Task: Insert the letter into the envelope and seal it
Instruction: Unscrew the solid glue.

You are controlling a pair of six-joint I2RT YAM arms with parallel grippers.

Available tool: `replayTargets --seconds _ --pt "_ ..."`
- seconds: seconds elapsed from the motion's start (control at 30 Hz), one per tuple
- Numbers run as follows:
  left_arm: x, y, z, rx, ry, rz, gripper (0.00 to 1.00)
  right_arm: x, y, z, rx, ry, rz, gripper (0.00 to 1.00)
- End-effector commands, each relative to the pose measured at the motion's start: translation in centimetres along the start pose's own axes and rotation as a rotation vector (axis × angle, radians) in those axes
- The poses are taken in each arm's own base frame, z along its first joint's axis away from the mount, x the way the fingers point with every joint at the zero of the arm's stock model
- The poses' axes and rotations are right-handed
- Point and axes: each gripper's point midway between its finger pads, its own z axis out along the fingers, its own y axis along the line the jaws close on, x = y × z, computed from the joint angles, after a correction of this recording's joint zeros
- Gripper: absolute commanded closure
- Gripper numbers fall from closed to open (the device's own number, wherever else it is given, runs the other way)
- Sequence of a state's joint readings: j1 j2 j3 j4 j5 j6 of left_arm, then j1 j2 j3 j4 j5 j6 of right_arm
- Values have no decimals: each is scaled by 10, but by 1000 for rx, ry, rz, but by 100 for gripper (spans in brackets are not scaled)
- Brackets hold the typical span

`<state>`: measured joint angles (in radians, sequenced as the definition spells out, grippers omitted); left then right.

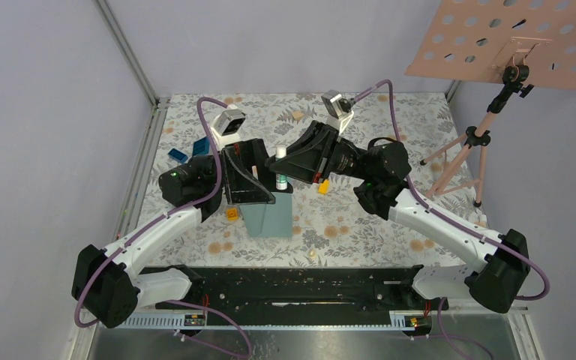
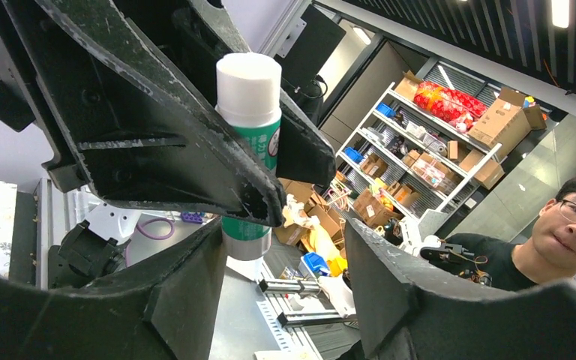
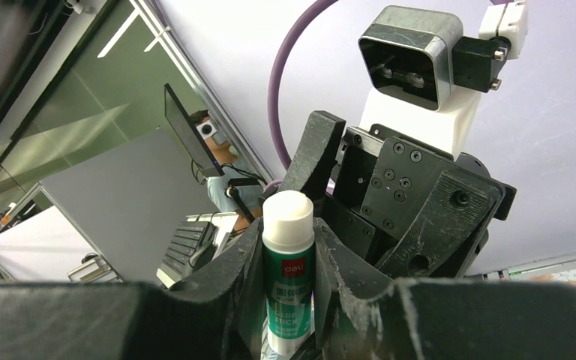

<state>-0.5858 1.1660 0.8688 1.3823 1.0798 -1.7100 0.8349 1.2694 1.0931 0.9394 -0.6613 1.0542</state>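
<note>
Right gripper (image 3: 287,234): clamped glue stick (image 3: 287,289) upright, cap (image 2: 249,73) topmost, above envelope (image 1: 274,217); left gripper (image 2: 285,240): stood open just beside the stick's bottom end, nearest for pulling.

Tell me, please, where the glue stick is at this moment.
In the top view, the glue stick stands upright near the table's middle, clamped in the right tool, with the left tool close on its left and the envelope on its near side.
</note>
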Motion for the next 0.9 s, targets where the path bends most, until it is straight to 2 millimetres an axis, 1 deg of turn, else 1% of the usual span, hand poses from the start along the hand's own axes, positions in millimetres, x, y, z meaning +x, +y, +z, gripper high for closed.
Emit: replayTargets --seconds 0.0,0.1,0.27,0.47,0.57,0.63,0.7,0.83,0.87 --pt "-8 -21 3 62 -50 88 42 -19 32 5 -110 -42 -61 100" --pt "-14 -19 3 63 -91 86 48 -19 29 5 -107 -49 -58 100" --pt "-18 -17 4 64 -111 79 59 -19 26 6 -104 -57 -53 100" --pt "-22 -17 4 66 -139 71 60 -17 25 8 -115 -44 -36 100" --pt "-24 -17 4 68 -149 68 63 -17 25 8 -116 -42 -35 100" --pt "-25 -16 5 68 -151 60 70 -15 24 8 -114 -38 -33 100" --pt "-26 -15 5 67 -151 56 80 -13 21 8 -96 -24 -43 100" --pt "-25 -9 5 58 -145 28 98 2 14 8 5 36 -128 100" --pt "-25 -6 4 52 -149 22 100 4 12 7 29 49 -147 100"
